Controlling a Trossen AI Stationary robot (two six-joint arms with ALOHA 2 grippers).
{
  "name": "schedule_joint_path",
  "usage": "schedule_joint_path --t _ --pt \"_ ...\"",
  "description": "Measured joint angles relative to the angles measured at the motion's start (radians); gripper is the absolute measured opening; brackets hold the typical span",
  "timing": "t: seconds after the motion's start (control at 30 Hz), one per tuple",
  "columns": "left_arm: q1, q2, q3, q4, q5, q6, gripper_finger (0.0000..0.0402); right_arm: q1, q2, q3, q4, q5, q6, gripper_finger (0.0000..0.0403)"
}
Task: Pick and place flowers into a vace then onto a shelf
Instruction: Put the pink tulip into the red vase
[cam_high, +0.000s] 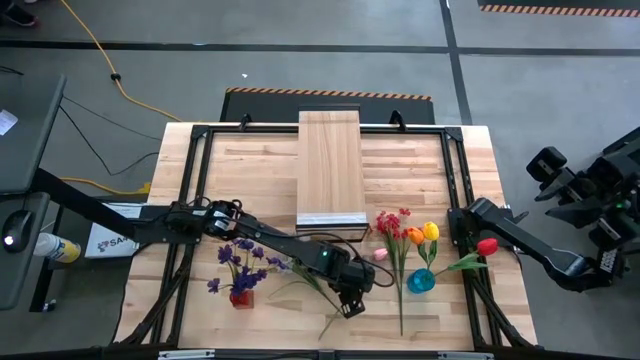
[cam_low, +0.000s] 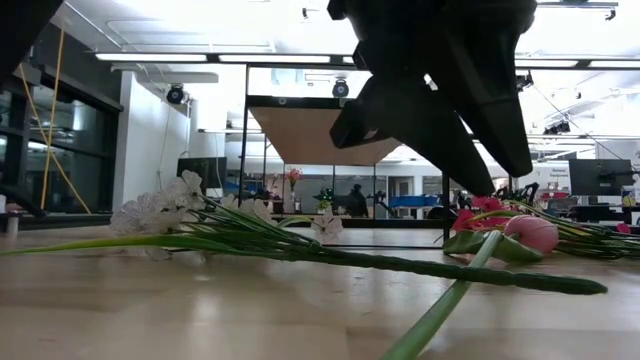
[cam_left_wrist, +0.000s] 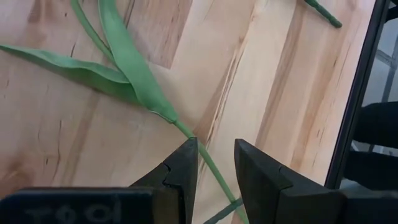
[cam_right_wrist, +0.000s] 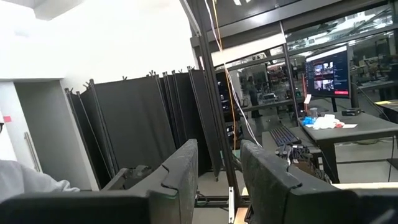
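Observation:
My left gripper hovers open over the table's near middle. Its fingers stand on either side of a thin green stem that lies flat on the wood just below its long leaves; they do not touch it. In the low view this gripper hangs just above the lying stems, with a white spray and a pink tulip resting on the table. The shelf stands at the far middle. My right gripper waits open at the right, near a red tulip.
A red vase holds purple flowers on the near left. A blue vase stands at the near right, close to a red spray, orange tulip and yellow tulip. A black frame rail runs along the table's edge.

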Motion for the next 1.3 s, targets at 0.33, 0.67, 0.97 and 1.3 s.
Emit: schedule_joint_path --t 0.33,0.67,0.97,1.3 --pt "-0.006 0.035 0.003 0.005 0.03 0.006 0.0138 0.0 0.0 0.0 0.0 0.001 0.001 0.0114" --pt "-0.007 0.063 -0.001 0.005 0.035 0.001 0.0138 0.0 0.0 0.0 0.0 0.029 -0.002 0.0114" --pt "-0.007 0.063 0.0 -0.006 -0.002 -0.002 0.0138 0.0 0.0 0.0 -0.001 0.047 -0.021 0.0114" --pt "-0.007 0.077 0.001 -0.021 -0.027 -0.011 0.0138 0.0 0.0 0.0 -0.002 0.047 -0.021 0.0114"
